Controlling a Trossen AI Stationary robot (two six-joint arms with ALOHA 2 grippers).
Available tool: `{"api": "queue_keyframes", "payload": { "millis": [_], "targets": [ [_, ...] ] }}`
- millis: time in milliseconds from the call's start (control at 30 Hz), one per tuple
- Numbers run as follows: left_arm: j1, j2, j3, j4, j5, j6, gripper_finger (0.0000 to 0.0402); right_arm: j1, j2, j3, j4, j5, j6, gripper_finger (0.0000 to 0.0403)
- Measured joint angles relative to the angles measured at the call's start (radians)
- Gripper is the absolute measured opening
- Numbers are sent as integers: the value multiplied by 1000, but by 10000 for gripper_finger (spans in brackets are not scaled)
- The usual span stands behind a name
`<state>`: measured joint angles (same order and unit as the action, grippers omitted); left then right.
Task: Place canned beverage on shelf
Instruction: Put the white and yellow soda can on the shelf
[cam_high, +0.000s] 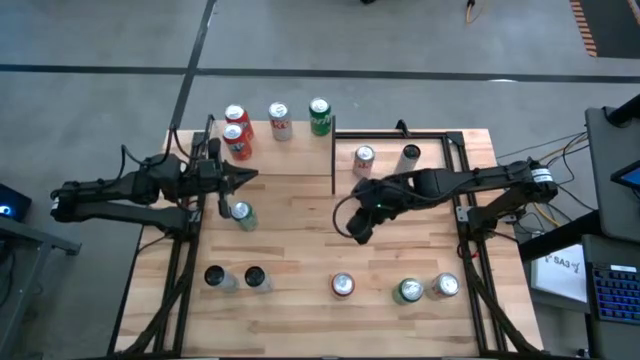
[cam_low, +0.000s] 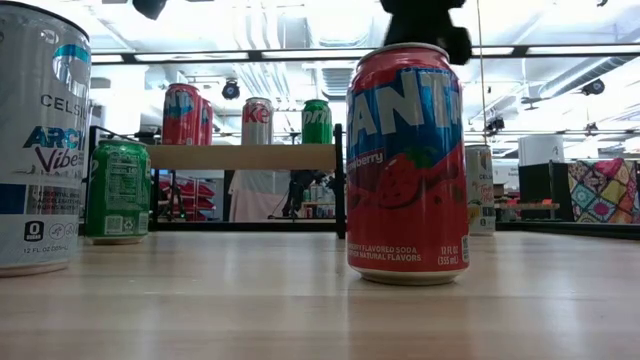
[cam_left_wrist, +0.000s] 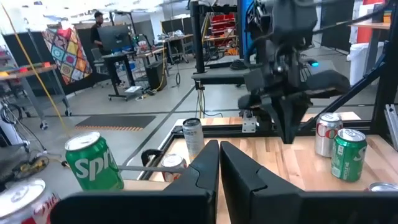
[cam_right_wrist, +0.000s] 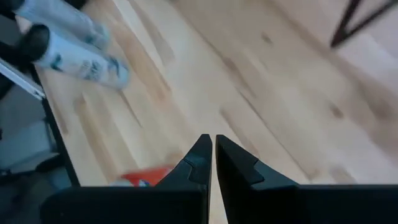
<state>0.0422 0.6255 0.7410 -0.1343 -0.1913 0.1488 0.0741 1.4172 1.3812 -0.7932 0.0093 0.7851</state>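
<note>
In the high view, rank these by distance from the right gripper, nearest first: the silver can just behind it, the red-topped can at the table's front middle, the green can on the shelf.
Measured from the right gripper:
1. Silver can, just behind it, on the right half of the table.
2. Red-topped can, front middle of the table; close to the first, but a little farther.
3. Green can, on the shelf, at its right end, clearly farthest.

The left arm reaches in from the table's left side, stretched nearly level toward the far middle, and its gripper (cam_high: 245, 177) has its fingers (cam_left_wrist: 205, 168) pressed together with nothing between them. The right arm comes from the right edge, elbow bent (forearm angled back across the middle), wrist tipped downward. The right gripper (cam_high: 360, 232) hangs above the tabletop, fingers (cam_right_wrist: 200, 160) closed, holding nothing.
</note>
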Motion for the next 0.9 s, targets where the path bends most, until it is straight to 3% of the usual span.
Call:
{"api": "queue_keyframes", "payload": {
  "millis": [500,700,900],
  "targets": [
    [0,24,0,76,0,75,0,-38,1,0,-440,-10,218,12],
    [0,36,0,75,-1,79,0,-144,1,0,-548,-6,211,12],
    [0,39,0,75,-8,105,0,-319,1,2,-548,-5,83,12]
  ]
}}
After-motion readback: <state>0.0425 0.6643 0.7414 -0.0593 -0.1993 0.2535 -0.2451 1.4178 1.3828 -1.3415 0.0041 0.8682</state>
